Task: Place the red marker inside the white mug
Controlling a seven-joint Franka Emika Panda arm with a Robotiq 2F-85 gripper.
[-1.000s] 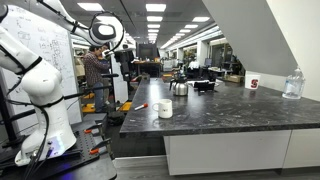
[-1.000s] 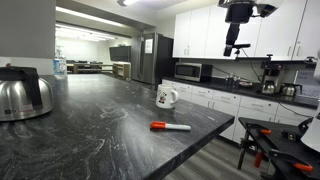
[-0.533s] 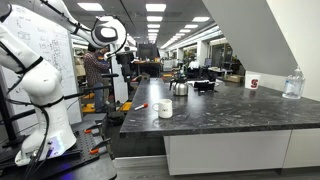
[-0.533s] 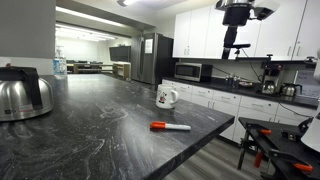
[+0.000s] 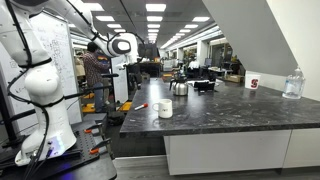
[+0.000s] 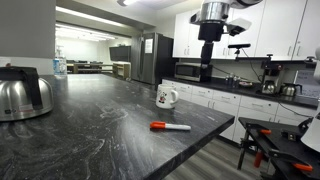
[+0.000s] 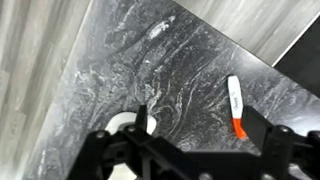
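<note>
Item: white mug (image 6: 166,96), standing upright on a dark marbled stone counter (image 6: 90,130) close to its corner; nothing shows inside it. Item: red marker (image 6: 170,126), one end pale, lying flat on the counter near the mug but apart from it, on the side toward the counter's edge; in the wrist view it lies well to one side of the mug's rim, untouched. Item: Robotiq gripper (image 7: 197,120) on a white Franka arm (image 5: 45,80), hanging high above the mug and marker and holding nothing; in the wrist view its two dark fingers (image 7: 143,115) stand spread wide, with the marker's red end between them, by the right finger. Item: steel kettle (image 6: 22,92), far along the counter from the mug. Item: white cup with a red mark (image 5: 253,83) and a clear plastic bottle (image 5: 292,84), both at the counter's far end from the mug. Item: microwave (image 6: 188,71), on the back wall behind the mug.
</note>
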